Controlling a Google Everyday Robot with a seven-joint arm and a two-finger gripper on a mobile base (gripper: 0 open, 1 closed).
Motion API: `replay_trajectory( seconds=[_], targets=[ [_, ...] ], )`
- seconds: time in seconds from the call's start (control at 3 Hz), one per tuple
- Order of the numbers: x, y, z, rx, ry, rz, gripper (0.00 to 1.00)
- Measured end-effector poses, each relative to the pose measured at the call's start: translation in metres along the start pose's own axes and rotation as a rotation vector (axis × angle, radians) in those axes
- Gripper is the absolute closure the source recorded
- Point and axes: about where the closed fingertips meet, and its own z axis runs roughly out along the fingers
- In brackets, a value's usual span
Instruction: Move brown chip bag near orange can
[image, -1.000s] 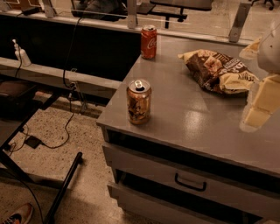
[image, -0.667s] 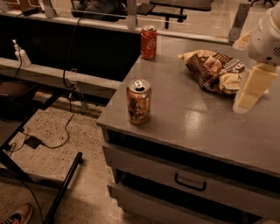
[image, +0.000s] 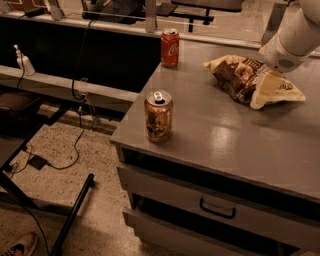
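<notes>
The brown chip bag (image: 239, 76) lies crinkled at the back right of the grey table (image: 225, 145), its cream ends pointing left and right. The orange can (image: 159, 116) stands upright near the table's front left edge, well apart from the bag. My gripper (image: 266, 86) reaches down from the white arm (image: 295, 37) at the top right and sits over the bag's right part, touching or just above it. Its tip hides part of the bag.
A red Coca-Cola can (image: 170, 47) stands at the table's back left. Drawers with a dark handle (image: 217, 210) are below the tabletop. To the left are a low shelf with a white bottle (image: 22, 60), floor cables (image: 55, 160) and a black stand leg (image: 72, 215).
My gripper has moved down and left, from beside the bag's right end above the tabletop to over the bag's right part. The bag and both cans have not moved.
</notes>
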Motion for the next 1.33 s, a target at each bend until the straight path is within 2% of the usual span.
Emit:
replay_trajectory(
  seconds=[0.33,1.0,1.33],
  targets=[
    [0.0002,-0.0003,0.0029,-0.002,0.000,0.001,0.00],
    [-0.0012,0.0013,0.0088,-0.011,0.000,-0.002,0.47],
    [-0.0020,0.0024,0.0127,-0.017,0.000,-0.003,0.78]
  ],
)
